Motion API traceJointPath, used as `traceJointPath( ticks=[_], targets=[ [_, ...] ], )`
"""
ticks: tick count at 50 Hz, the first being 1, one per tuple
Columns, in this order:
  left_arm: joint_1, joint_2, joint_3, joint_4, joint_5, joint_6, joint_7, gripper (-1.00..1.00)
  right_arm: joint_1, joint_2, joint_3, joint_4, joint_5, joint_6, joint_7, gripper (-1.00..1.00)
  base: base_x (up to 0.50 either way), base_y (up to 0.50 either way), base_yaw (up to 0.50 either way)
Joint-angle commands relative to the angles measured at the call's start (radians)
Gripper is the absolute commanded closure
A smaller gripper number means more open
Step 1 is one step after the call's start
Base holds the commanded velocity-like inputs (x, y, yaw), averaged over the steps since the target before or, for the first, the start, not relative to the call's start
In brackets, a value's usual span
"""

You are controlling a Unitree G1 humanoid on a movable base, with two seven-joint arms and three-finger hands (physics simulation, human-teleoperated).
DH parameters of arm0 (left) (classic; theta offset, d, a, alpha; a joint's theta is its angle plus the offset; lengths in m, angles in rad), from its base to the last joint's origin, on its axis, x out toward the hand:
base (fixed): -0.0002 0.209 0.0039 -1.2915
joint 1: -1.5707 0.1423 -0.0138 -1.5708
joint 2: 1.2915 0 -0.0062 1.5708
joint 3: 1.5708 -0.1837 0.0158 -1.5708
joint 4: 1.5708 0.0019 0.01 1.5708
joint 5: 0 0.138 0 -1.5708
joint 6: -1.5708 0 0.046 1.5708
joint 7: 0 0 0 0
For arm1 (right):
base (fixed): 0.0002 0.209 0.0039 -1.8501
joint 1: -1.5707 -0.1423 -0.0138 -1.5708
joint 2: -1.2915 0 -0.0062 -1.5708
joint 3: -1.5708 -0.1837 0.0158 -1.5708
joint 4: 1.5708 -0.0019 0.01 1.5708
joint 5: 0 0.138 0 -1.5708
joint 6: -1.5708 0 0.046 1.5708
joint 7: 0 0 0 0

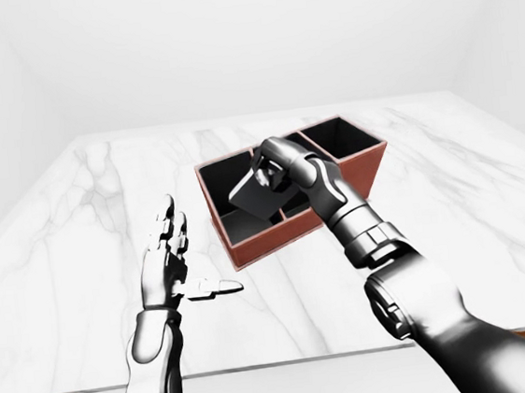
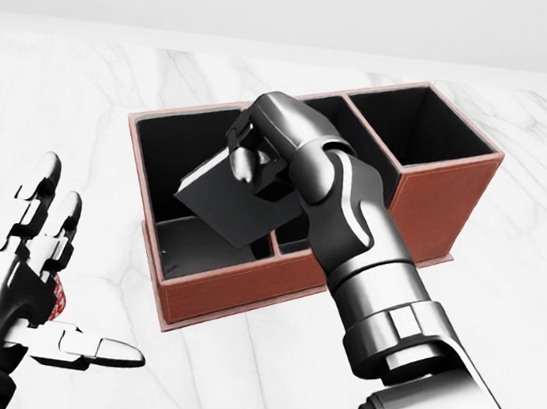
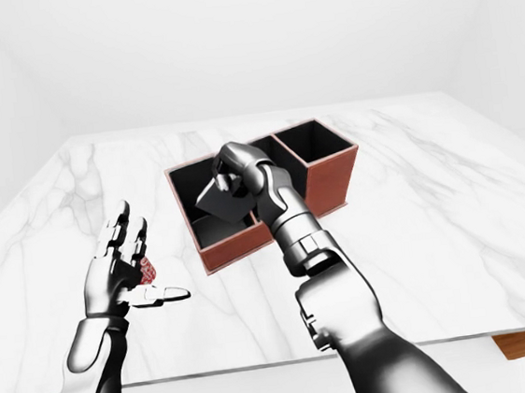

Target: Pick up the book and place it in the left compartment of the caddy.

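Note:
A brown caddy with black compartments stands on the white marble table. My right hand is shut on a dark grey book, holding it tilted over the caddy's large left compartment, with its lower corner near the compartment floor. My left hand is open and empty, hovering above the table to the left of the caddy, fingers spread. In the left-eye view the book hangs inside the caddy's outline.
The caddy has smaller compartments at the right. The table's near edge with wood trim runs along the bottom of the left-eye view. White walls surround the table.

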Motion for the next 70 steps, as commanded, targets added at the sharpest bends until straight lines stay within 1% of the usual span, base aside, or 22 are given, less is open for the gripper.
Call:
traceJointPath(
  ticks=[1,7,12,21,27,36,55,70],
  targets=[
    [0.007,-0.001,0.001,-0.013,-0.002,0.000,-0.002,-1.00,-0.100,0.022,-0.004,0.180,-0.040,0.000,-0.110,1.00,0.00,0.00,0.00],
    [0.016,-0.002,0.003,-0.036,-0.008,0.000,-0.006,-1.00,-0.143,0.039,0.005,0.234,-0.065,0.000,-0.134,1.00,0.00,0.00,0.00],
    [0.007,0.000,0.010,-0.031,-0.014,0.000,-0.007,-1.00,-0.160,0.053,0.012,0.278,-0.095,0.000,-0.152,1.00,0.00,0.00,0.00],
    [0.005,0.001,0.012,-0.032,-0.019,0.000,-0.010,-1.00,-0.195,0.074,0.009,0.302,-0.122,0.000,-0.167,1.00,0.00,0.00,0.00],
    [0.008,0.001,0.013,-0.040,-0.021,0.000,-0.011,-1.00,-0.194,0.080,0.010,0.318,-0.135,0.000,-0.186,1.00,0.00,0.00,0.00],
    [-0.016,0.007,0.019,-0.009,-0.027,0.000,-0.012,-1.00,-0.201,0.095,0.012,0.333,-0.154,0.000,-0.205,1.00,0.00,0.00,0.00],
    [0.000,0.007,0.028,-0.048,-0.038,0.000,-0.015,-1.00,-0.194,0.131,0.011,0.346,-0.166,0.000,-0.236,1.00,0.00,0.00,0.00],
    [0.012,0.003,0.027,-0.064,-0.034,0.000,-0.018,-1.00,-0.185,0.133,0.011,0.354,-0.171,0.000,-0.257,1.00,0.00,0.00,0.00]
  ],
)
